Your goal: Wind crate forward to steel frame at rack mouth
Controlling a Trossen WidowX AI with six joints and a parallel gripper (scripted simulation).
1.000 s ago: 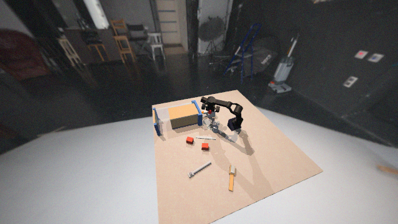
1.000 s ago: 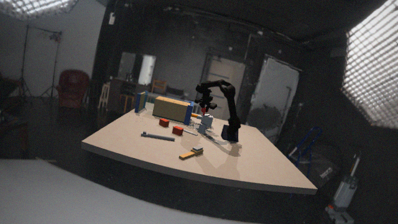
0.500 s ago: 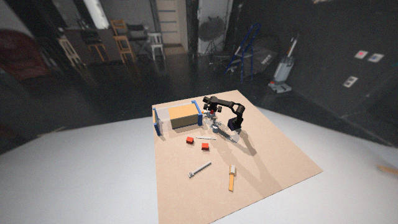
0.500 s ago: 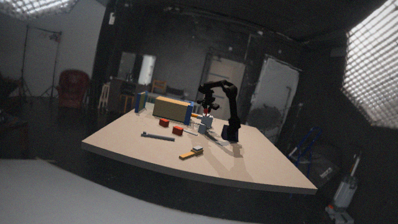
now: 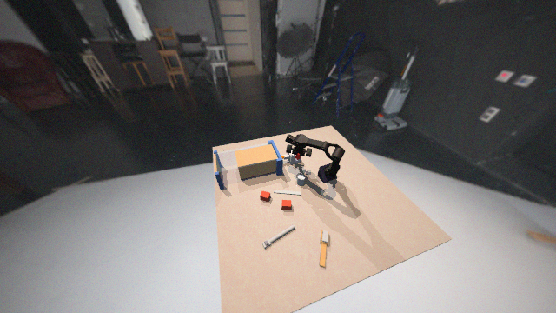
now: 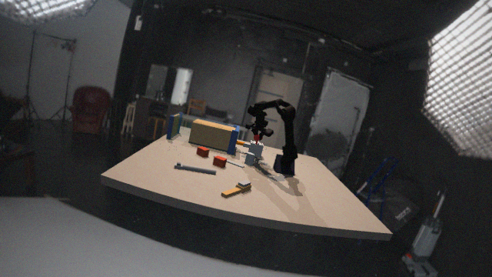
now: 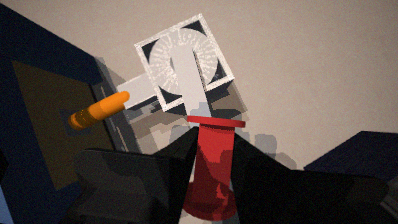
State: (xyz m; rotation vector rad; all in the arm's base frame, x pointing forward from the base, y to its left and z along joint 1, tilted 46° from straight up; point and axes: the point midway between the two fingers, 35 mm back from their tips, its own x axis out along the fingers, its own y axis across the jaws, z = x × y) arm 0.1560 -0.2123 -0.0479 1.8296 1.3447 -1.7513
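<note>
The tan crate (image 5: 256, 154) (image 6: 211, 135) sits flat inside the clear-panelled cubby, its front at or close behind the blue frame (image 5: 279, 163) (image 6: 233, 143) (image 7: 50, 47) at the mouth; any small gap is too small to tell. An orange strap (image 7: 100, 110) (image 6: 241, 142) runs from the crate's side to the winch (image 7: 163, 98) (image 6: 256, 149). The winch handle's pale arm (image 7: 192, 82) lies over the winch's round top; its key is hidden. My gripper (image 7: 211, 133) (image 5: 298, 153) (image 6: 258, 135) is shut on the handle's upright red grip (image 7: 216, 150), beside the winch.
A grey cylinder (image 5: 301, 180) (image 6: 250, 158) stands near the winch. Two red blocks (image 5: 265, 196) (image 5: 287, 204), a thin pale rod (image 5: 287, 193), a grey wrench-like tool (image 5: 280, 236) (image 6: 196, 169) and a yellow-handled tool (image 5: 323, 254) (image 6: 232, 191) lie farther out on the bench.
</note>
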